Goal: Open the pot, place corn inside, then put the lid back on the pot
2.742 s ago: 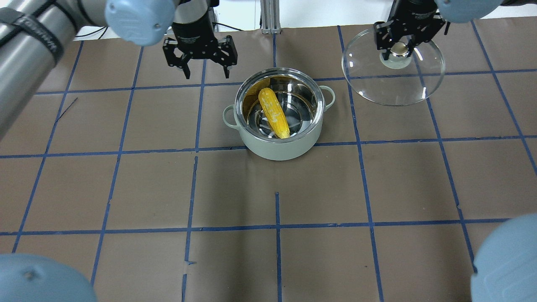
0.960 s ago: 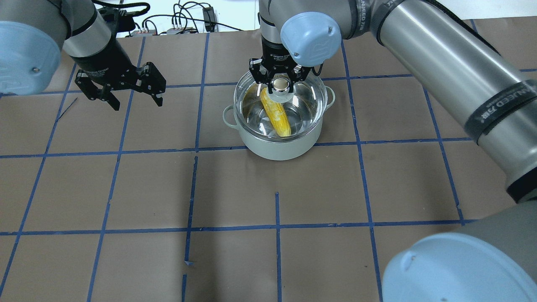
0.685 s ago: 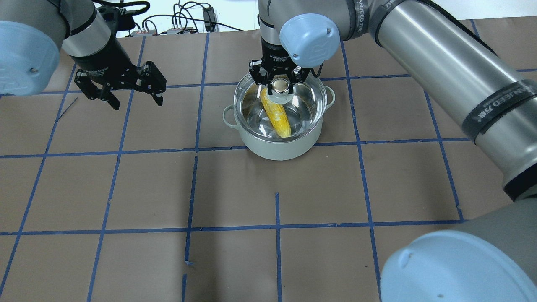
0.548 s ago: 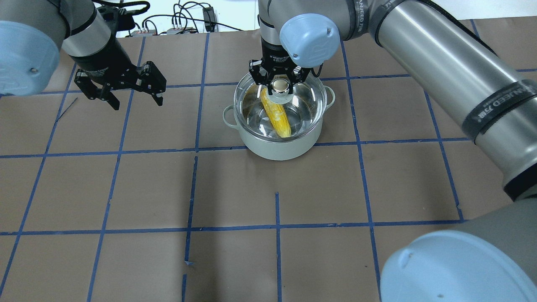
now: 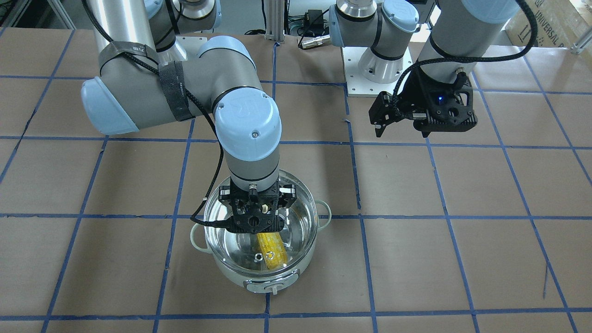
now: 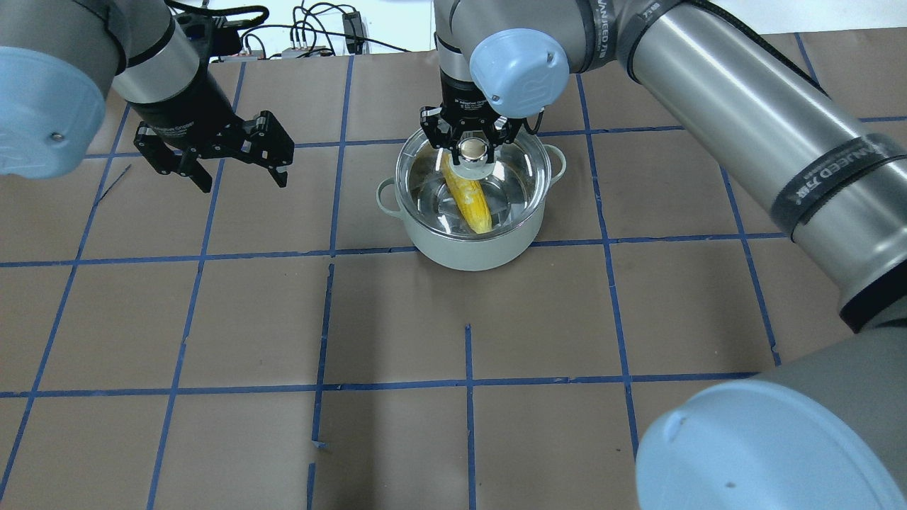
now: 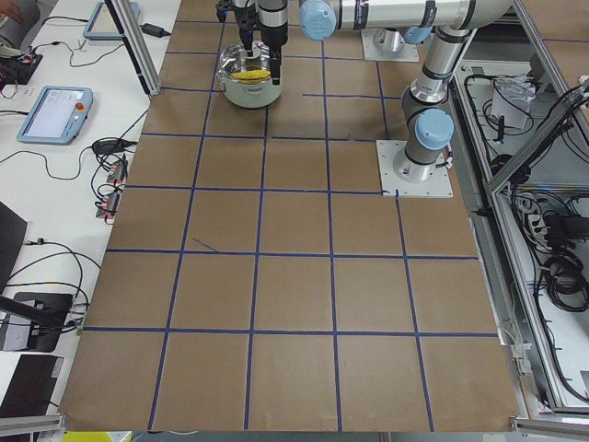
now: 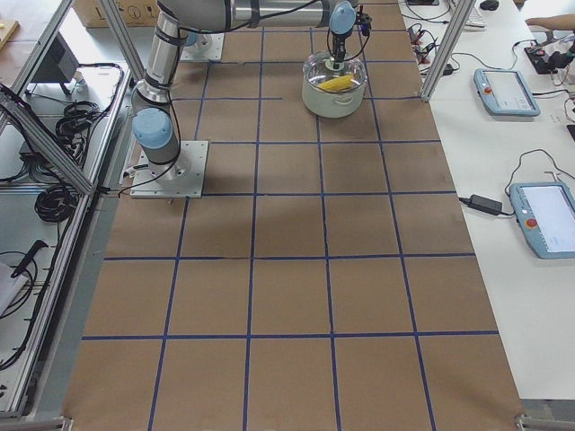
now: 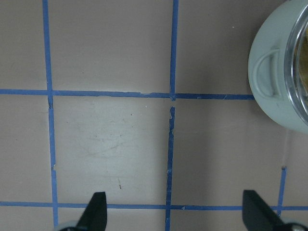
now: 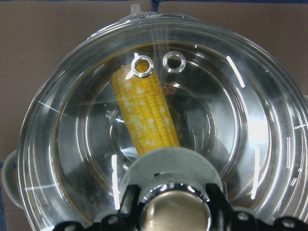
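Observation:
The mint-white pot (image 6: 468, 251) stands at the table's back middle, with the yellow corn (image 6: 469, 200) lying inside it. The clear glass lid (image 6: 521, 177) sits on the pot's rim. My right gripper (image 6: 473, 146) comes straight down over it, shut on the lid's knob; the right wrist view shows a finger tight on each side of the knob (image 10: 174, 211), with the corn (image 10: 144, 120) under the glass (image 10: 231, 120). My left gripper (image 6: 244, 183) is open and empty, above the table left of the pot. The front view shows the pot (image 5: 273, 277) and its metal-trimmed front bracket.
Brown paper with a blue tape grid (image 6: 468, 382) covers the table. The pot's side handle (image 9: 267, 72) shows at the right edge of the left wrist view. Cables and plugs (image 6: 312, 39) lie beyond the table's far edge. My right arm's long links (image 6: 744, 106) cross the right half.
Since 2.7 s ago my right gripper carried the lid from the back right onto the pot. My left gripper moved left from behind the pot. In the last half second it shifted slightly right.

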